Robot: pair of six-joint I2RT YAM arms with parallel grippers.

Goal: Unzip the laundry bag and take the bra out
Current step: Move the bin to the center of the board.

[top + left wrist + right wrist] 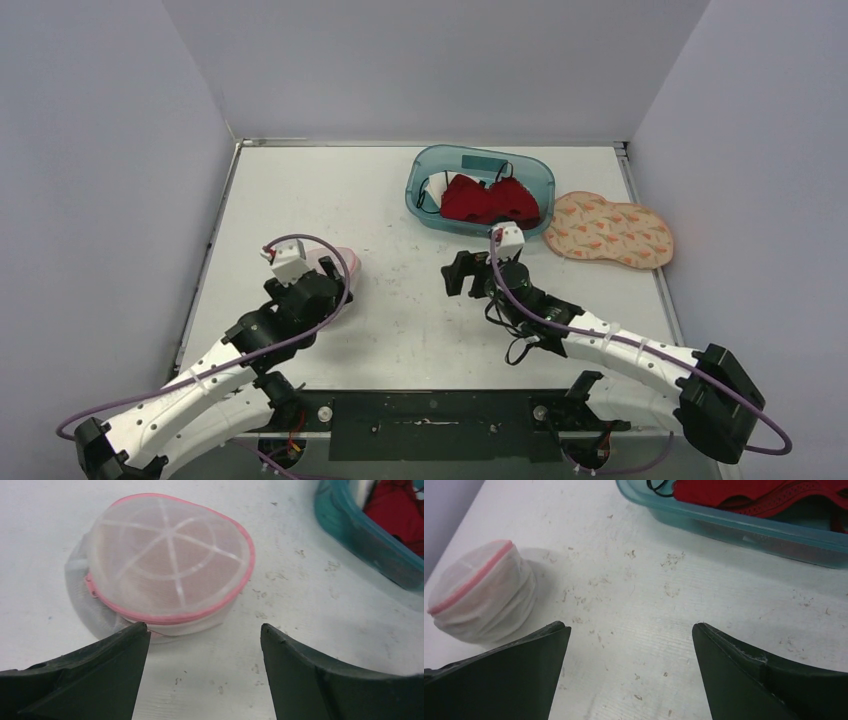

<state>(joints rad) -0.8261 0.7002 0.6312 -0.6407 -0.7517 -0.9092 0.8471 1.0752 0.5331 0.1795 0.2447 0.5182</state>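
The round white mesh laundry bag with pink zipper [170, 565] lay zipped near the surface's left edge. The left end effector [205, 629] faced it, jaws wide apart and empty, apparently aligned to start unzipping. The right end effector [630, 626] was likewise spread and empty.

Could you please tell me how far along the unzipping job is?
Nothing looks done: the round white mesh laundry bag with pink zip looks zipped shut. In hand: nothing; left pincer and right pincer stand open, empty. Left: unzip it, take out the bra, indiscernible through the mesh.
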